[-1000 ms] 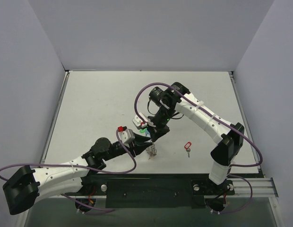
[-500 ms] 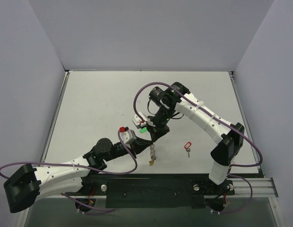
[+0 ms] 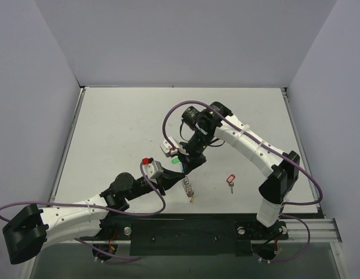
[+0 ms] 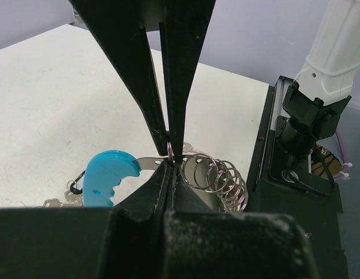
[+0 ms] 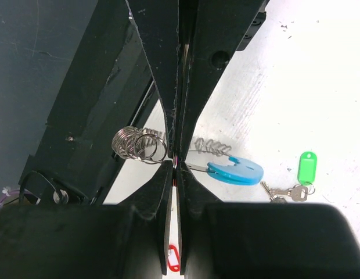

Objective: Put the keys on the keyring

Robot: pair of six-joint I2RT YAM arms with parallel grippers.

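Observation:
The keyring is a chain of silvery rings [image 4: 218,177] with a curved light-blue tag [image 4: 107,174]. It hangs between both grippers well above the table. My left gripper [image 4: 170,154] is shut on a ring beside the blue tag. My right gripper [image 5: 177,164] is shut on the same spot from the other side, with the chain [image 5: 139,145] on its left and the blue tag [image 5: 235,171] on its right. From above, the chain [image 3: 187,187] dangles to a small yellow piece [image 3: 191,199]. A green-tagged key [image 5: 306,165] lies on the table. A red-tagged key [image 3: 230,180] lies alone on the table.
The white table [image 3: 122,128] stretches back to grey walls. A black rail [image 3: 186,229] with the arm bases runs along the near edge. The right arm's base post [image 4: 337,52] stands at the right of the left wrist view.
My left gripper has shut on the keyring. The chain, already hanging above the table a second ago, now hangs stretched with the yellow piece at its lower end. The right gripper has stayed shut.

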